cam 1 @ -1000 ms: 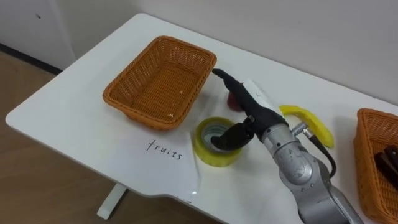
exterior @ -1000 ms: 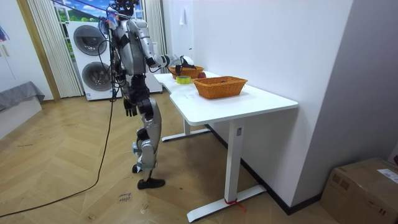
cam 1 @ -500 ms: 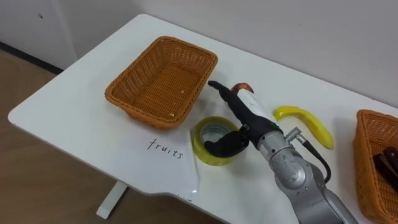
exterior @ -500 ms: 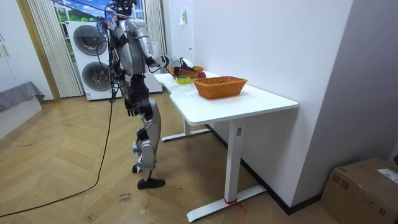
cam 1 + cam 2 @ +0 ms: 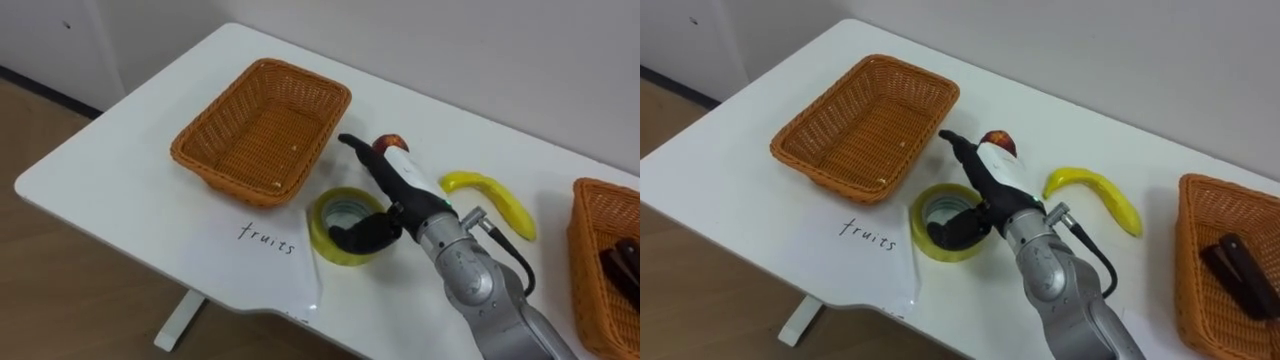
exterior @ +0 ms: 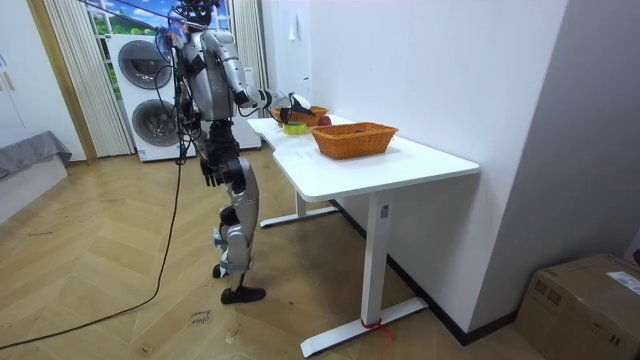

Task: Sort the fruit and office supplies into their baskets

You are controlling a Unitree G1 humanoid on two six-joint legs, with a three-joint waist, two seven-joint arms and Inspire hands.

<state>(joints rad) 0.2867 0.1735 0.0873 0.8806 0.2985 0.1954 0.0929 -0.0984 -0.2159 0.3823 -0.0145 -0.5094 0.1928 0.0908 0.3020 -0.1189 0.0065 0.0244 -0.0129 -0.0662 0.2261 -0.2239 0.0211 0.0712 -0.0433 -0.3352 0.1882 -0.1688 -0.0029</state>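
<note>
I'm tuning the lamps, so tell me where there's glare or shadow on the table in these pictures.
Left eye view: soft, even light; the left basket and the tape cast only faint shadows on the table, and a small sheen sits near its front edge, below the tape. Right eye view: the same sheen. Room view: a dim shadow under the table.

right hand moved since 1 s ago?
Yes. The right hand has moved down slightly and is still over the tape roll.
</note>
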